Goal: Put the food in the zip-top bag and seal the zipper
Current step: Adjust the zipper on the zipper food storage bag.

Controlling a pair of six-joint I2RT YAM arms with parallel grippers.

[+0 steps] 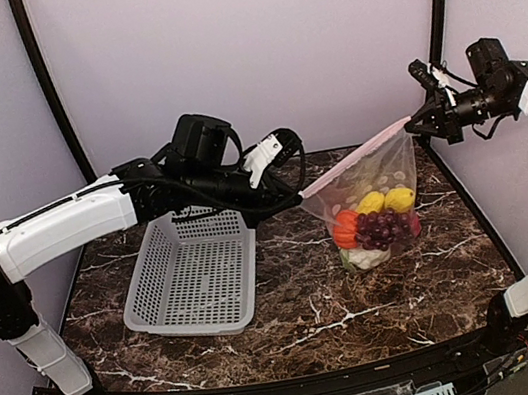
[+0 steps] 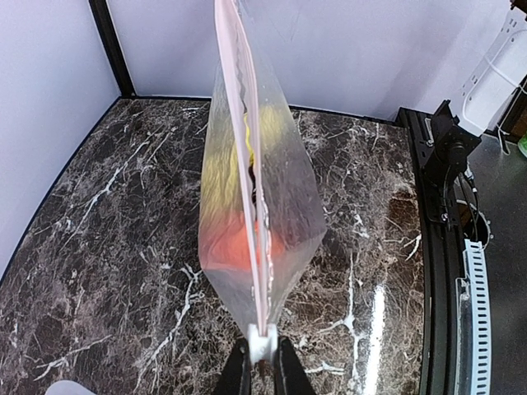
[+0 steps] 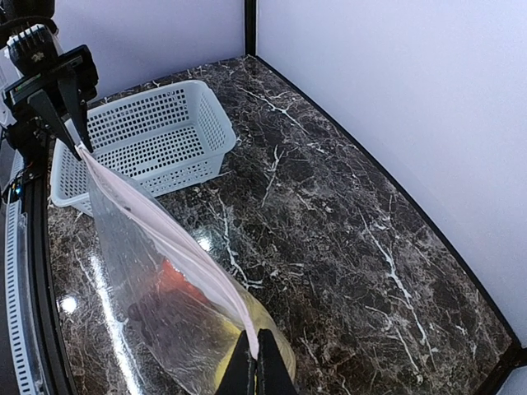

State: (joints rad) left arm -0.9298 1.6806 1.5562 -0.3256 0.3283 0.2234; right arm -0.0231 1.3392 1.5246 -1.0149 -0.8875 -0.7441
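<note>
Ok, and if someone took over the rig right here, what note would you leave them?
Left fingers shut on one end of the zipper; right fingers shut on the other, strip taut between them.
Zip-top bag hangs from it, food inside; grey basket sits nearby.
Done: food loaded. Left: check the seal along the strip, which these views do not settle, then let go.

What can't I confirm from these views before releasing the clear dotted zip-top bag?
- Seal: the pinkish zipper strip, pinched by left gripper and right gripper, is too thin in top view, foreshortened in both wrist views.
- Toy food: blurred through plastic, wrist views.
- Grey mesh basket: far rim hidden by left arm, top view.
</note>
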